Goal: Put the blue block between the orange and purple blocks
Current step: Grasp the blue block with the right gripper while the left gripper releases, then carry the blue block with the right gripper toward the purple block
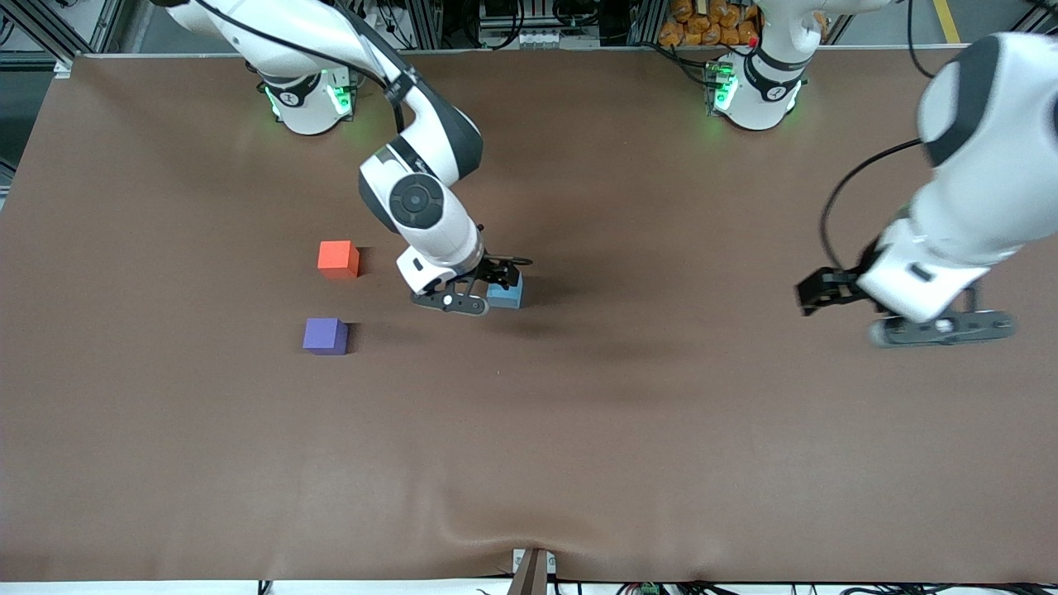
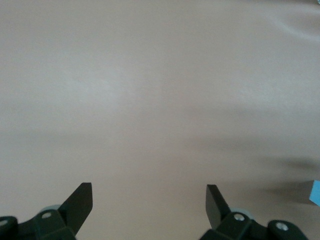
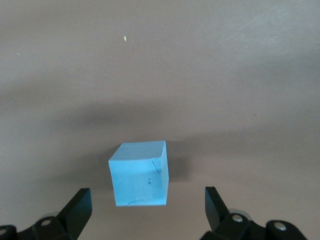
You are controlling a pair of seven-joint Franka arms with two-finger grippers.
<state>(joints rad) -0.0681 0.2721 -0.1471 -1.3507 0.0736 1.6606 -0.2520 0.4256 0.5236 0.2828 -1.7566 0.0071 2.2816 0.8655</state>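
Note:
The light blue block (image 1: 507,293) sits on the brown table; in the right wrist view (image 3: 139,173) it lies just ahead of the fingertips, centred on the gap between them. My right gripper (image 1: 498,275) (image 3: 147,194) is open, low over the block and not touching it. The orange block (image 1: 338,257) and the purple block (image 1: 325,335) sit apart toward the right arm's end of the table, the purple one nearer the front camera. My left gripper (image 1: 816,292) (image 2: 149,189) is open and empty, moving above bare table at the left arm's end.
The brown mat (image 1: 579,430) covers the whole table and has a slight wrinkle at its front edge (image 1: 496,529). The gap between the orange and purple blocks is about one block wide. A light blue sliver (image 2: 315,192) shows at the edge of the left wrist view.

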